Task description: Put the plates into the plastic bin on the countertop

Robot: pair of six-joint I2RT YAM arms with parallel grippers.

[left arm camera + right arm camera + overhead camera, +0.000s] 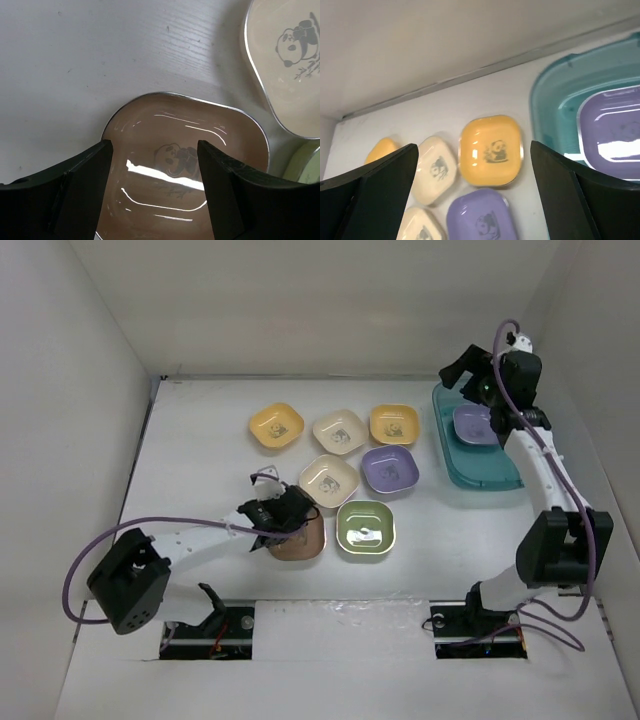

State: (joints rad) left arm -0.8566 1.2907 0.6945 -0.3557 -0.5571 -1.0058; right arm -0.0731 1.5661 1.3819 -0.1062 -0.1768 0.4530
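A brown plate (303,541) lies on the countertop (200,460). My left gripper (284,517) hangs low over it, open. In the left wrist view the brown plate (165,117) fills the gap between the two fingers of this gripper (154,150), one finger over its left rim. A purple plate (473,425) lies loose in the teal plastic bin (484,476). My right gripper (468,373) is open above the bin's far left corner, holding nothing. Through the right gripper (475,190) I see the bin (552,100) and its purple plate (615,130).
Six more plates lie on the countertop: yellow (275,426), cream (339,431), yellow (394,424), cream (328,480), purple (389,469) and green (366,530). The green and near cream plates sit close to the brown one. White walls close in the back and sides.
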